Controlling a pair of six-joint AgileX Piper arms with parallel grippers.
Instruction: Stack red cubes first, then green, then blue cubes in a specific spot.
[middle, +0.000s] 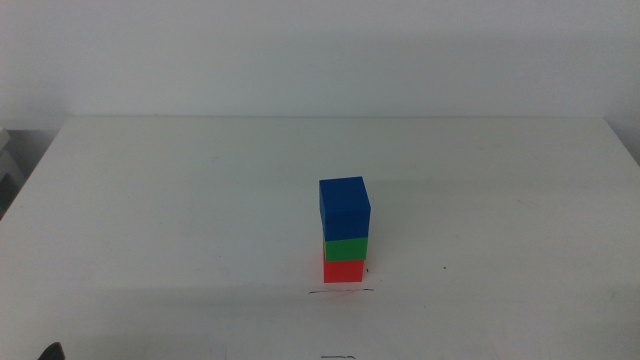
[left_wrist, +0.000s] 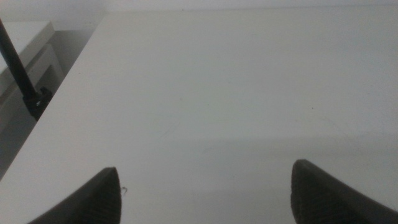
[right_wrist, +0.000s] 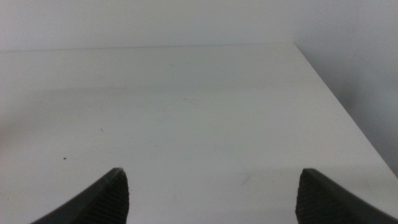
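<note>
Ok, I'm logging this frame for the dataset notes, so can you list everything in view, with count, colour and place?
red cube: one, bright red, bottom of the stack, on the table just behind the pen lines
green cube: one, green, resting on the red cube
blue cube: one, deep blue, top of the stack, turned slightly off the cubes below
pen lines: two, thin and dark, on the tabletop in front of the stack
dark dot: one, tiny, right of the stack in the middle view
table: one, plain white
left tool: one, dark jaws wide apart, holding nothing, over bare tabletop away from the stack
right tool: one, dark jaws wide apart, holding nothing, also away from the stack
</note>
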